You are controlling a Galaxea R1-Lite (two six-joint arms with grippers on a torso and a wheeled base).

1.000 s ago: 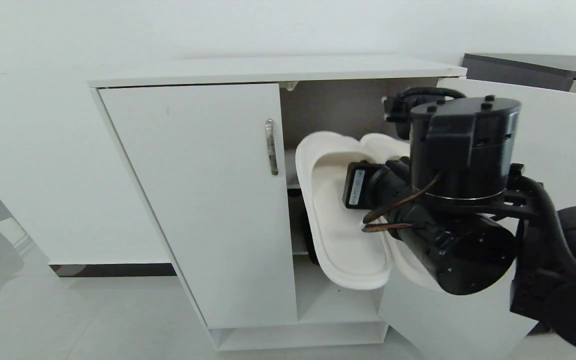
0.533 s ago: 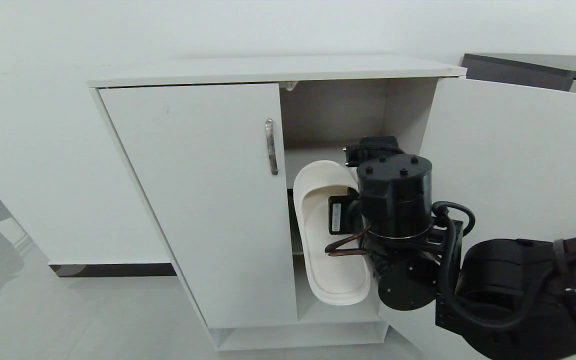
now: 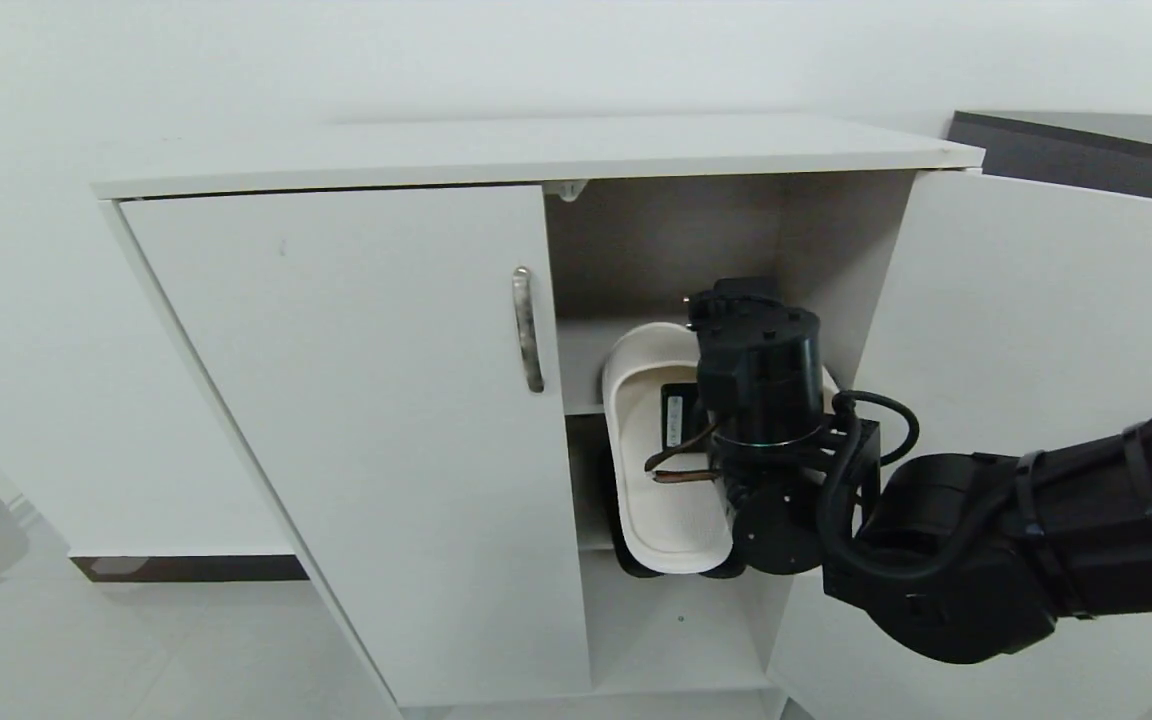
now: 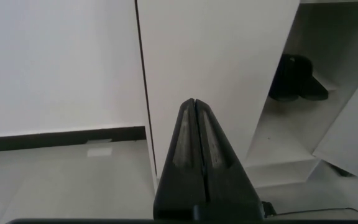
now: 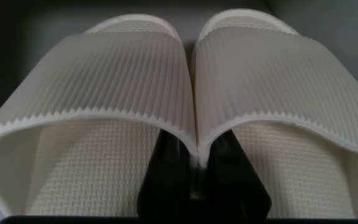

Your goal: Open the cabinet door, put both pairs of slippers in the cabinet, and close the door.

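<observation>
A pair of white slippers hangs toes-up in the open right half of the white cabinet, at the height of the middle shelf. My right gripper is shut on the two inner strap edges of the white slippers, which are pressed side by side. Black slippers lie on a lower shelf, and their dark edge peeks out under the white pair. My left gripper is shut on nothing, low in front of the closed left door.
The cabinet's right door stands swung open beside my right arm. The left door is closed, with a metal handle. A dark piece of furniture stands behind on the right. Pale floor lies to the left.
My right arm has carried the white slippers down and forward into the cabinet opening. The head view has shifted, so the cabinet looks nearer.
</observation>
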